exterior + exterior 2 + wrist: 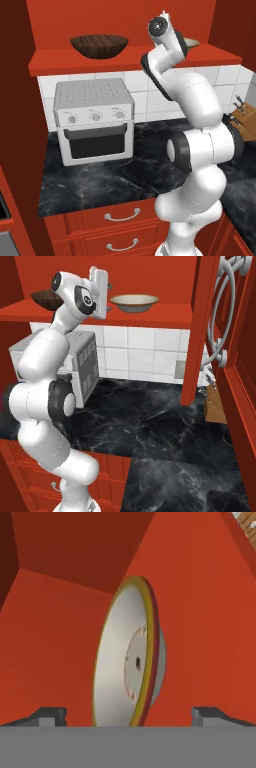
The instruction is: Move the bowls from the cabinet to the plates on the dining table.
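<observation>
The cream bowl (131, 662) with its ochre-yellow rim stands on the red shelf (150, 317) of the cabinet, straight ahead of my gripper (130, 718). In the hand view it appears rolled on edge, in line with the gap between the two wide-apart fingertips (50, 716). My gripper (108, 292) is open, just left of the cream bowl (134, 303) and apart from it. The dark wooden bowl (99, 45) sits further left on the same shelf (75, 62); the arm partly hides the wooden bowl (46, 300) in the right base view. Plates and dining table are out of view.
The cabinet door (235, 336) with curved silver handles stands open at the right. Under the shelf, a white toaster oven (94, 120) sits on the black marble counter (125, 175). A knife block (240, 117) is at the right, and red drawers (120, 215) lie below.
</observation>
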